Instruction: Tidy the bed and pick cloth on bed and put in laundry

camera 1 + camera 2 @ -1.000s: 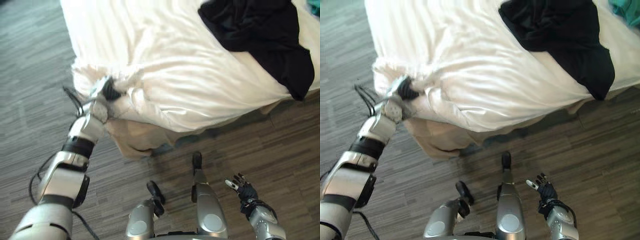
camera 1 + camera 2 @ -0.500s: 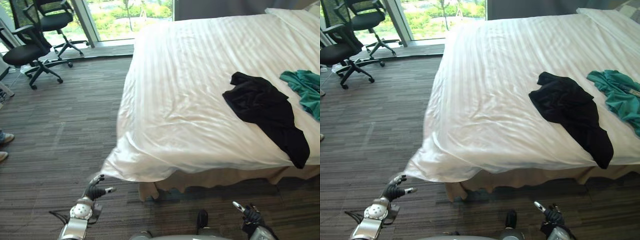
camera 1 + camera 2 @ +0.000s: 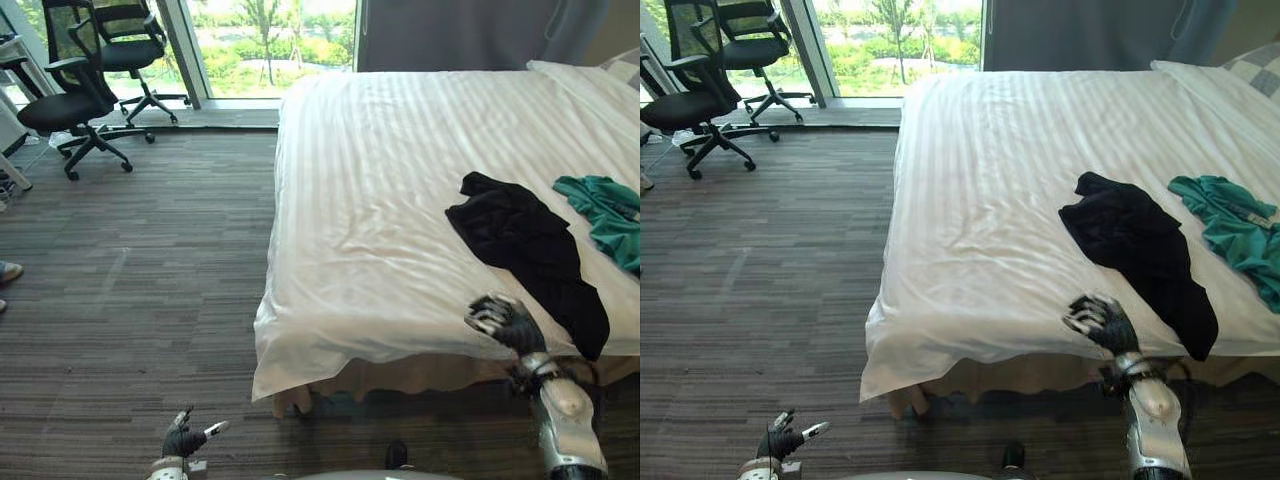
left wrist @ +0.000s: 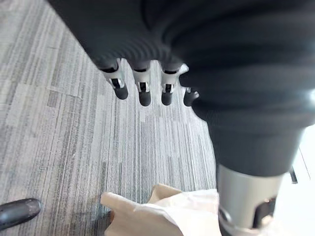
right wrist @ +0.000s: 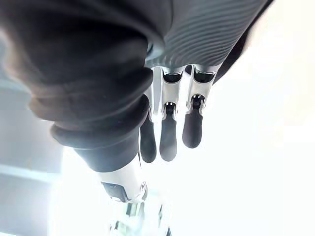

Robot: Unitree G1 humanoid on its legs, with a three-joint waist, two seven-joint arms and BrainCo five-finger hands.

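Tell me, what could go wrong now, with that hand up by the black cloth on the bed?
1. The right hand is open at the near edge of the white sheet, beside the black cloth; closing there, it might pinch the sheet too and rumple it.
2. The black cloth's lower end hangs over the edge, so a nudge might slide it onto the floor.
3. The teal cloth lies farther back, perhaps a long reach.

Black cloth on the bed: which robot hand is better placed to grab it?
Right. The right hand is at the near edge of the bed, just beside the black cloth, open and empty. The left hand is low over the floor, far from it.
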